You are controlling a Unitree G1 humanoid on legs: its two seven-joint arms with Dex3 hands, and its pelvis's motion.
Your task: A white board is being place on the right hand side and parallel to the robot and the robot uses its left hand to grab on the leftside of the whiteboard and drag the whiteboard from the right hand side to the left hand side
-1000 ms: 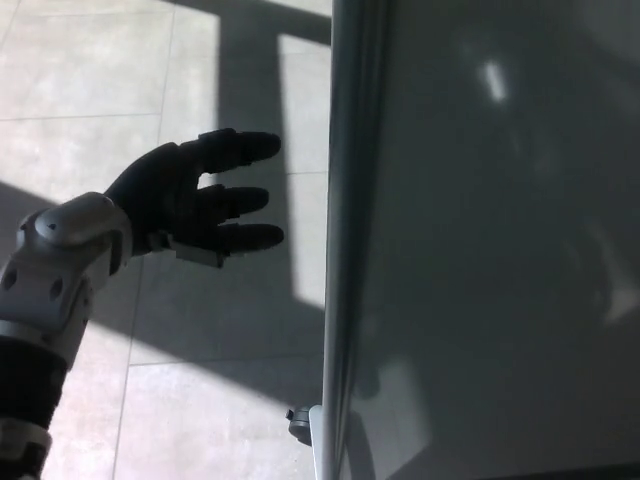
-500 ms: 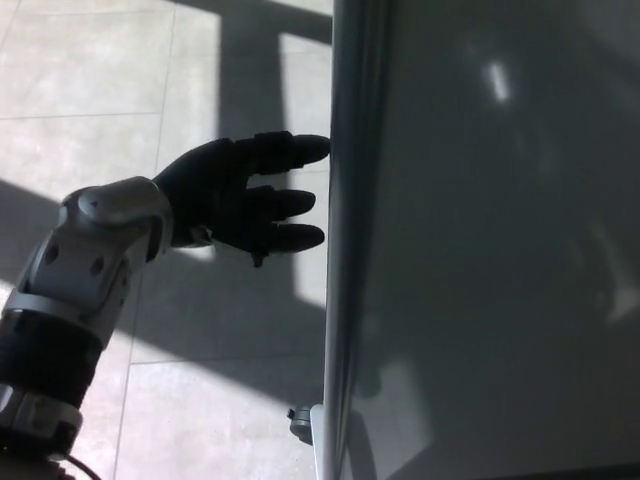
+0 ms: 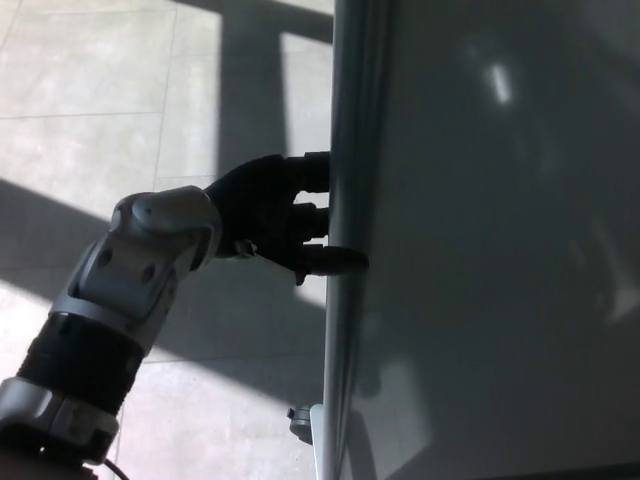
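The left robot hand [image 3: 275,212] reaches the left edge of the whiteboard [image 3: 480,250], its thumb across the front of the frame and two fingers disappearing behind it, still open around that edge. The whiteboard stands directly right of the robot hand, over the tiled floor [image 3: 90,100].
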